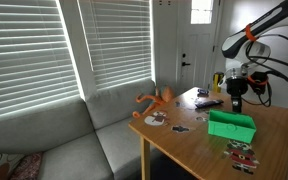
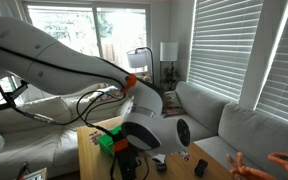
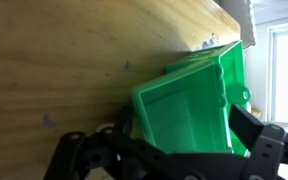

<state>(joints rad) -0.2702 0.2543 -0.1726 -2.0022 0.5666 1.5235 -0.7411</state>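
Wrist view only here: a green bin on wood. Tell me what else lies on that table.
Observer: An orange toy lies at the table edge by the grey sofa, well apart from the green bin.
Operator: Give me the gripper's place against the bin.
Observer: In an exterior view the open gripper hangs beside the bin, seemingly not touching it.
Operator: Report any small clutter.
Observer: Several small flat pieces lie near the table corner, on the bin's camera side.
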